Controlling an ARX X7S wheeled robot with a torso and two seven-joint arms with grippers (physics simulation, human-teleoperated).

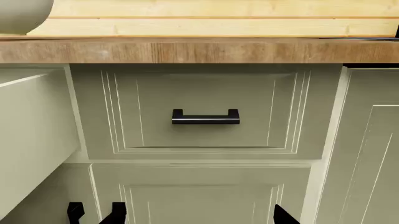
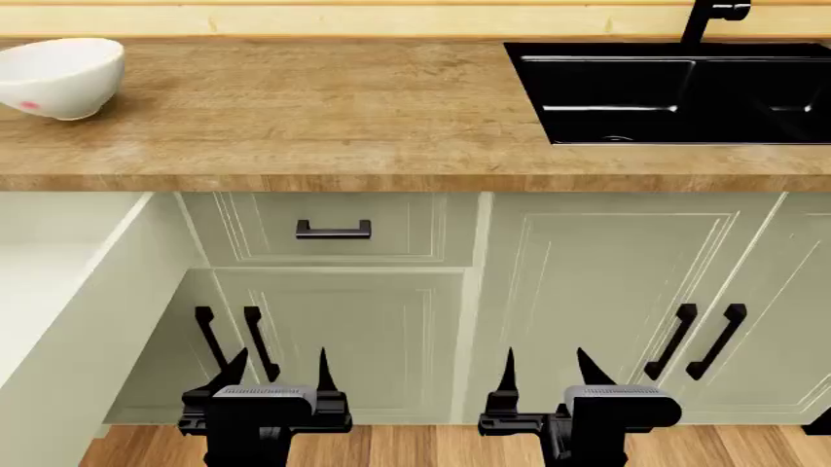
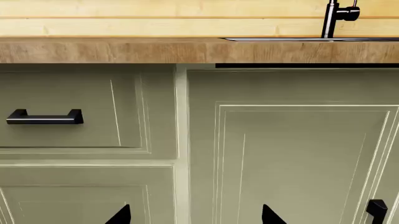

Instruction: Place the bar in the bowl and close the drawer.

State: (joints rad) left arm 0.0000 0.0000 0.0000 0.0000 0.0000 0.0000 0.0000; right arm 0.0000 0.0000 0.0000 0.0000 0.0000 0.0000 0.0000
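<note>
The white bowl [image 2: 58, 76] with a pink-red mark stands on the wooden counter at the far left; its lower side also shows in the left wrist view [image 1: 22, 14]. The drawer [image 2: 65, 292] is pulled out at the left below the counter, and its pale side wall [image 1: 31, 135] is near my left arm. The bar is out of view. My left gripper [image 2: 276, 368] and right gripper [image 2: 546, 368] hang low in front of the cabinet doors, both open and holding nothing. Their fingertips show at the edges of the wrist views [image 1: 283, 217] [image 3: 121, 215].
A narrower closed drawer front with a black handle [image 2: 333, 230] sits under the counter edge [image 2: 389, 180]. A black sink [image 2: 675, 88] with a faucet [image 3: 337, 16] is set into the counter at the right. Cabinet doors with black handles [image 2: 702, 341] are below.
</note>
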